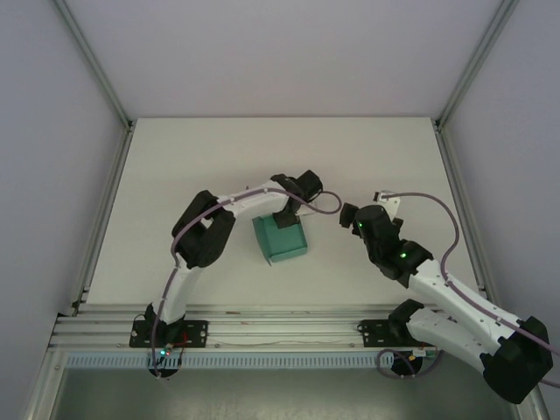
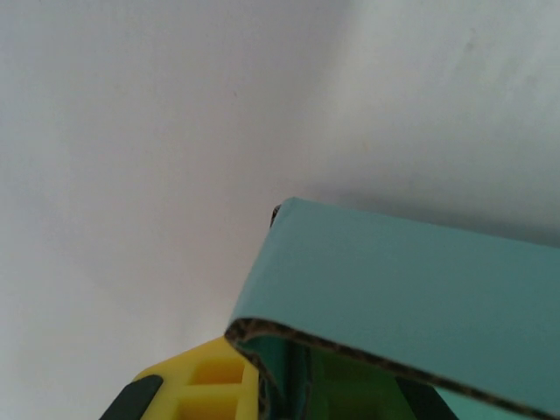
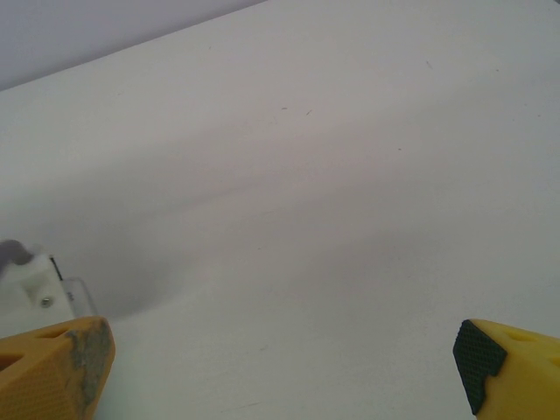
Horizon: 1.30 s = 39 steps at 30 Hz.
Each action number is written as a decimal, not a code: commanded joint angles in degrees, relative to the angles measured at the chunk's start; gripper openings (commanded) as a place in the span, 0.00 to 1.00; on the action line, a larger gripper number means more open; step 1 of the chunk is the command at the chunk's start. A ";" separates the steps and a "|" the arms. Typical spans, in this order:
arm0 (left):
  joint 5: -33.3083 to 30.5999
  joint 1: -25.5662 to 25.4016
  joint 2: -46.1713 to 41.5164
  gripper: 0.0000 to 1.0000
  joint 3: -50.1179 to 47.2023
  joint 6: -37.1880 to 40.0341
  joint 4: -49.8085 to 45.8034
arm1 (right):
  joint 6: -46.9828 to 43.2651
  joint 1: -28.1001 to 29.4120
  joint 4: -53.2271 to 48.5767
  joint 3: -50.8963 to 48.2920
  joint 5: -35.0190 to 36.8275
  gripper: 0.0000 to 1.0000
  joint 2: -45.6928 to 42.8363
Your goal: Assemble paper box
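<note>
— Paper box (image 1: 280,238) first: how far along did we judge it?

— Well on. From above it already stood as a small rectangular tub with its walls raised, not a flat sheet. The top looked open, so we judged that closing or tucking the last flaps was what remained. We could not make out any tabs.

— And where did the paper box sit?

— Right at the fingertips of the left gripper (image 1: 287,213), which hung over its far edge. It lay off to the left of the right gripper (image 3: 280,372), apart from it, with bare table (image 1: 201,157) between them.

— Did we have hold of it?

— We did. In the left wrist view one yellow finger (image 2: 201,385) lay against the cut edge of a teal panel, with card running across the gap. The jaws pinched it.

— And the right one?

— Spread wide, holding nothing. Its dark knurled pad (image 3: 477,359) stood far from its worn grey partner.

— What was the card like?

— Smooth teal faces with a dull sheen. A brown fluted core showed along the cut edge, so we took it for thin corrugated stock. The fold near the finger was rounded, not crisp, and we thought it might spring back if let go.
</note>
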 commanded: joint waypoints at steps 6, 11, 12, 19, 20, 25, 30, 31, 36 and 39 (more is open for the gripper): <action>-4.78 -1.60 5.63 0.41 2.16 4.42 1.11 | -2.00 -0.50 0.12 -0.91 0.12 1.00 -0.63; -5.02 -1.53 3.64 0.57 3.09 6.16 -0.20 | -2.29 -0.59 -1.23 -1.37 -0.13 1.00 -2.47; -4.88 -1.49 3.23 0.58 3.27 6.34 -0.49 | -2.51 -0.62 -1.32 -1.50 -0.48 1.00 -2.96; -2.32 -1.51 -1.41 0.98 3.06 7.38 -2.28 | -4.27 -0.68 -2.76 -2.18 -3.32 1.00 -7.82; -2.08 -1.51 -2.29 1.00 2.85 7.42 -2.11 | -4.71 -0.63 -3.02 -2.28 -3.78 1.00 -8.44; -0.71 -1.49 -5.93 1.00 3.14 7.65 -1.76 | -4.95 -0.67 -3.94 -2.15 -6.45 1.00 -10.83; -0.15 -0.77 -10.73 1.00 2.92 7.64 1.35 | -5.11 -0.66 -4.83 -1.77 -6.87 1.00 -12.17; 0.91 -0.04 -11.97 1.00 2.84 7.21 2.42 | -5.11 -0.64 -4.75 -1.78 -6.30 1.00 -12.27; 6.32 5.90 -21.33 1.00 0.88 -2.57 11.74 | -6.60 -0.63 -5.11 -0.92 -5.64 1.00 -10.92; 6.39 9.88 -28.02 1.00 -2.84 -15.20 18.35 | -10.77 -0.68 -3.21 -0.38 -9.72 1.00 -8.92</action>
